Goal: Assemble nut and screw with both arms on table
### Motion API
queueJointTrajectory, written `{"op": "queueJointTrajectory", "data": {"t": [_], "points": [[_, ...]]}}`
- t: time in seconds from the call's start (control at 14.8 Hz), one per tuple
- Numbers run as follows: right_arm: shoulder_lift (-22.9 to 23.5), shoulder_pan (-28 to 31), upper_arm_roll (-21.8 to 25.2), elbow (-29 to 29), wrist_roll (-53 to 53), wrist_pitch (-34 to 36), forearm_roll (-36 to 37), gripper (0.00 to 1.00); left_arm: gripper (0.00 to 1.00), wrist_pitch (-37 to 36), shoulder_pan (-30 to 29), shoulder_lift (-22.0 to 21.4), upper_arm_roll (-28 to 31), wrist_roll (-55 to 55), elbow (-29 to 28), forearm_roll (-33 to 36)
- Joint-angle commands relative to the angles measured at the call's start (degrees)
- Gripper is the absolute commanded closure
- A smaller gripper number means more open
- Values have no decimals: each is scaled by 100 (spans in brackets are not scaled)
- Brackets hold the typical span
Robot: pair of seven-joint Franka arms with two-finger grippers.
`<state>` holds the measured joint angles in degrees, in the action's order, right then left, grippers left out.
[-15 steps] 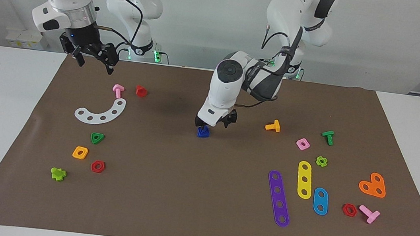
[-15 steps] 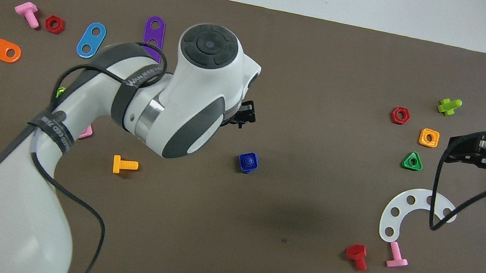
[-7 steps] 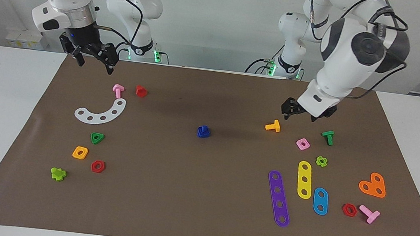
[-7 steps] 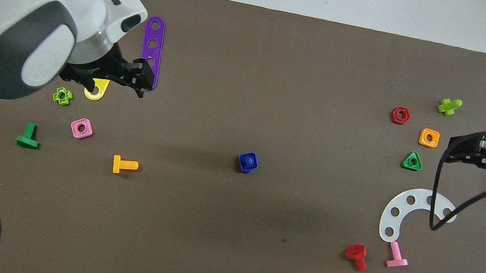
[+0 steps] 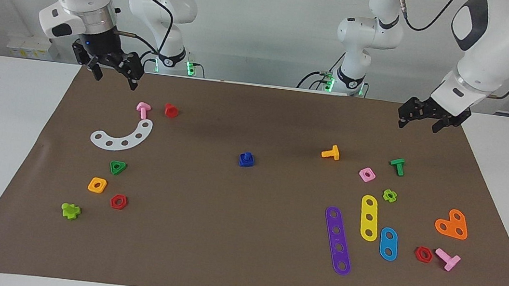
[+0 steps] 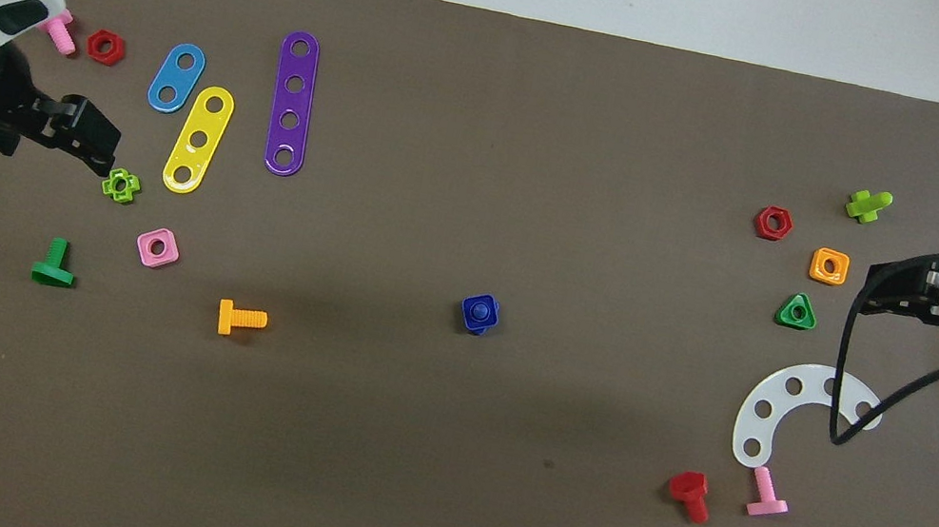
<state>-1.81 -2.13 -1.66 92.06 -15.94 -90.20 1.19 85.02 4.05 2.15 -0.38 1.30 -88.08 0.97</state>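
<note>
The dark blue nut point(image 5: 246, 162) lies on the brown mat point(image 5: 240, 258) of the table, about mid-mat. The dark blue screw point(image 5: 246, 154) stands in its hole with the shaft pointing up; its head is hidden under the nut. In the overhead view they show as one blue piece point(image 6: 480, 314). My left gripper point(image 5: 420, 119) is open and empty, raised over the left arm's end of the mat, well apart from the blue piece. It also shows in the overhead view point(image 6: 90, 139). My right gripper point(image 5: 114, 76) is open and empty, waiting over the right arm's end point(image 6: 889, 294).
Toward the left arm's end lie an orange bolt point(image 5: 331, 152), a pink square nut point(image 5: 367, 175), a green bolt point(image 5: 397, 166) and purple point(image 5: 337, 240), yellow point(image 5: 369, 218) and blue point(image 5: 388, 243) strips. Toward the right arm's end lie a white curved strip point(image 5: 122, 135), a pink bolt point(image 5: 143, 110) and a red bolt point(image 5: 171, 110).
My left gripper rose from the blue piece and swung away to the left arm's end of the mat. The blue piece stayed put. The right arm has not moved.
</note>
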Motion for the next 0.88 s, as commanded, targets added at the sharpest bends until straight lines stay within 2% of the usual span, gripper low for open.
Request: {"op": "queueJointTrajectory", "data": {"t": [0.0, 0.41, 0.81], "points": [[-144, 64, -19, 145, 179, 11, -111, 0, 0, 278, 69, -294, -41, 28, -227, 360], [-135, 64, -19, 145, 179, 11, -111, 0, 0, 928, 34, -303, -50, -42, -350, 89], [-144, 64, -19, 145, 179, 11, -111, 0, 0, 868, 26, -417, -15, 46, -525, -45]]}}
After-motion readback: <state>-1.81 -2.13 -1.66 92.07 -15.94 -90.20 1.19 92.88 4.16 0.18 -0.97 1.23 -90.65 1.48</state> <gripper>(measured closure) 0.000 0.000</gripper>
